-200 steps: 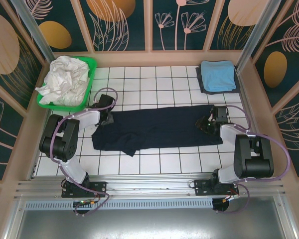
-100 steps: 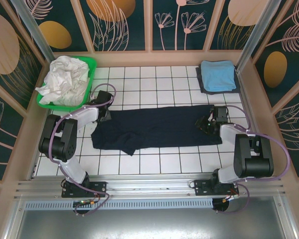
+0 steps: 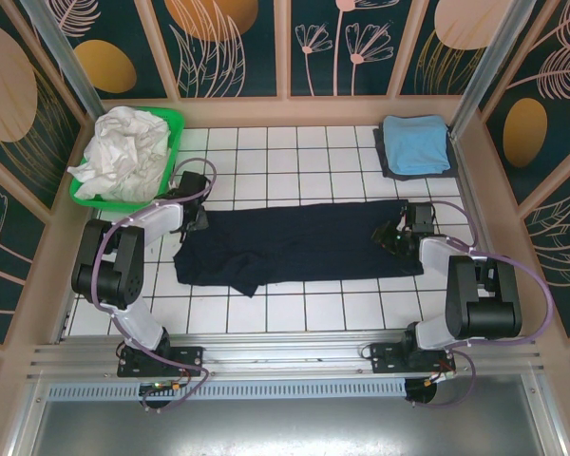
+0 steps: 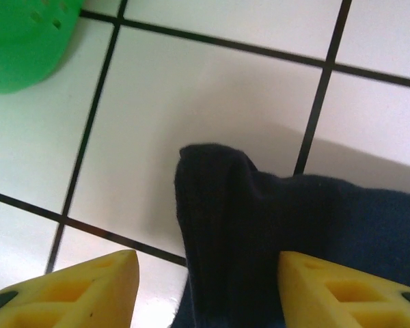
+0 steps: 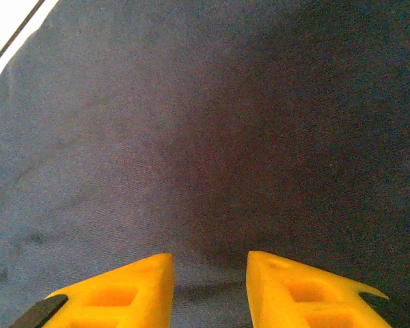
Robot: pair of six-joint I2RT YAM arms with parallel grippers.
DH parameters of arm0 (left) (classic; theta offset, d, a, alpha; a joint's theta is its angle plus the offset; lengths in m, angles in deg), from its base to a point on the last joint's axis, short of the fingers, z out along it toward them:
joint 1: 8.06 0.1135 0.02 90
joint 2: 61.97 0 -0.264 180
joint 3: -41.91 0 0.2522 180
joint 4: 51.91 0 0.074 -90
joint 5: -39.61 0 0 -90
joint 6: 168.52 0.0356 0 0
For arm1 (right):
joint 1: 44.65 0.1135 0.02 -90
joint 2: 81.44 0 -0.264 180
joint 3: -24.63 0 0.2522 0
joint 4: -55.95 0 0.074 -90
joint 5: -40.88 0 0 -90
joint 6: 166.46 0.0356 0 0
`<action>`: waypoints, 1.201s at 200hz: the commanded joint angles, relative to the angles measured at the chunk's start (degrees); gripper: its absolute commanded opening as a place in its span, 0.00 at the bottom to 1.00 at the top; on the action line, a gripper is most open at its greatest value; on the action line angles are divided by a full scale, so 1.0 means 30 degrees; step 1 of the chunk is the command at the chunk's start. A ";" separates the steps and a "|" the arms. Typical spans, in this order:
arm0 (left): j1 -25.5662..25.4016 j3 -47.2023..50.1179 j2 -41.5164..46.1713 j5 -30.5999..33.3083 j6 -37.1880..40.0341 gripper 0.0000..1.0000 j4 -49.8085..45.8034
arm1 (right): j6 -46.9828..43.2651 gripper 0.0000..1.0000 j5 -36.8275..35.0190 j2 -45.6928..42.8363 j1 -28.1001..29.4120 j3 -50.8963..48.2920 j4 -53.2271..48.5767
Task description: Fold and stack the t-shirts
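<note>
navy shirt spot: the navy shirt [image 3: 294, 245] lies stretched left to right across the middle of the tiled table [image 3: 294, 171]. It's mostly flat, but the near-left edge is bunched and lumpy.

other shirts: a light blue shirt [image 3: 415, 142] sits folded in the far right corner. The white shirts [image 3: 123, 152] are heaped in the green basket [image 3: 179, 142] at far left.

left gripper: the left gripper [image 4: 208, 263] is at the shirt's far-left corner, spread wide, with a raised ridge of navy cloth sitting between its yellow fingers [image 4: 96, 287]. It isn't clamped on anything as far as I can see.

right gripper: the right gripper [image 5: 210, 263] is low over the right end of the shirt with a narrower gap. I can see cloth between the tips, and it doesn't look pinched.

risk 1: if the left side closes on just that little ridge, I'd guess it gets one layer only and the corner slips out on the lift.

risk 2: that bunched near-left edge probably gets folded in crooked unless it's smoothed out.

risk 3: the basket is just beside the left gripper, so a sloppy swing could bump it.

risk 4: if the two ends lift unevenly, the shirt twists.

writing/brands: nothing I can read, no tags, logos or print on any shirt, the basket or the fingers.
</note>
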 commanded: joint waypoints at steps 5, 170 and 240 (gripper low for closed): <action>0.0121 0.0277 -0.0068 -0.0821 0.0054 0.51 0.0212 | -0.0323 0.35 -0.0007 0.0541 -0.0216 -0.0488 -0.0728; 0.0239 -0.2852 -0.0018 0.0962 0.1019 0.00 -0.1393 | -0.0251 0.35 0.0198 0.0585 -0.0229 -0.0759 -0.0500; 0.0900 -0.4407 -0.1421 0.0762 0.1436 0.00 -0.1619 | -0.0427 0.35 0.0374 0.0861 -0.0245 -0.0781 -0.0619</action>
